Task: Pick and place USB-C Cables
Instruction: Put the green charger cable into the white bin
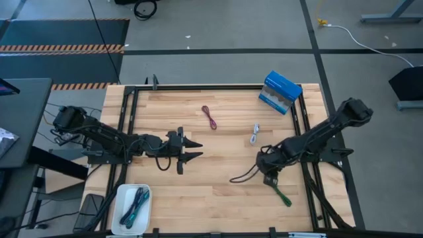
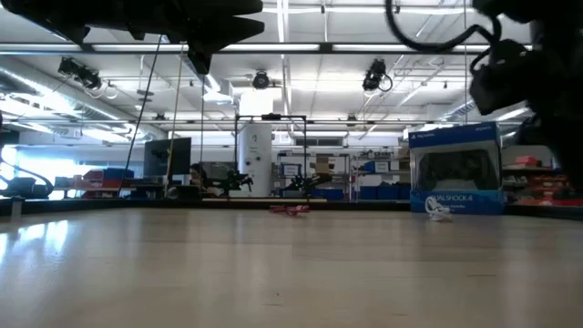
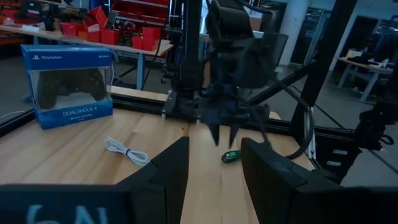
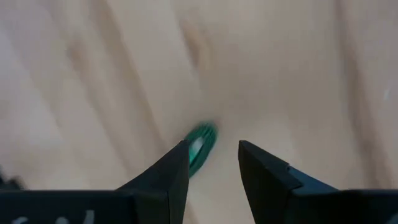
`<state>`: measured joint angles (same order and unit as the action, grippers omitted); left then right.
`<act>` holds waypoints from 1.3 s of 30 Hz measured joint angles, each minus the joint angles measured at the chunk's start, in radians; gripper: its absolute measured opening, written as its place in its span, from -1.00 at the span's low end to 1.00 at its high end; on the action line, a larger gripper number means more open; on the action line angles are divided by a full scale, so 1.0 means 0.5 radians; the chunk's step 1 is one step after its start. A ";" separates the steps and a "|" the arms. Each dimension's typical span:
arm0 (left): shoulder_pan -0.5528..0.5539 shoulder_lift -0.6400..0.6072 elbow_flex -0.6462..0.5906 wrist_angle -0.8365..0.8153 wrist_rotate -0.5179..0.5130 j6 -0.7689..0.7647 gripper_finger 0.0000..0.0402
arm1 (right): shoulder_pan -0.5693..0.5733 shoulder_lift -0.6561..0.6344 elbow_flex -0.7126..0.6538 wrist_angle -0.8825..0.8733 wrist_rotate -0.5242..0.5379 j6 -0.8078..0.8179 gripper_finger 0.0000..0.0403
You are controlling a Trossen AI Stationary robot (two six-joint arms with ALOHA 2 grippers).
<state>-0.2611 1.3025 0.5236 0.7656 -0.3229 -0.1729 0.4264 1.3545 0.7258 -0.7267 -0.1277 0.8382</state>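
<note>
A green cable lies flat on the table near the right edge. My right gripper hangs above its far end, pointing down, fingers open. In the right wrist view the green cable shows below, beside one fingertip of that gripper, and nothing touches it. A white cable and a maroon cable lie on the wood farther back. A teal cable and a darker one lie in the white tray. My left gripper hovers open at mid-table, level, facing right.
A blue-and-white controller box stands at the far right corner. The white tray sits at the near left corner. A black frame rail runs round the table edge. A loose black cord hangs from my right arm.
</note>
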 joint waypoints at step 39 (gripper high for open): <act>-0.001 0.000 0.000 0.001 0.027 -0.053 -0.24 | 0.350 0.425 0.014 0.024 0.216 0.288 -0.90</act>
<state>-0.2615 1.3025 0.5236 0.7662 -0.3096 -0.1993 0.6016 1.5672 0.7326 -0.7146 -0.0195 0.9820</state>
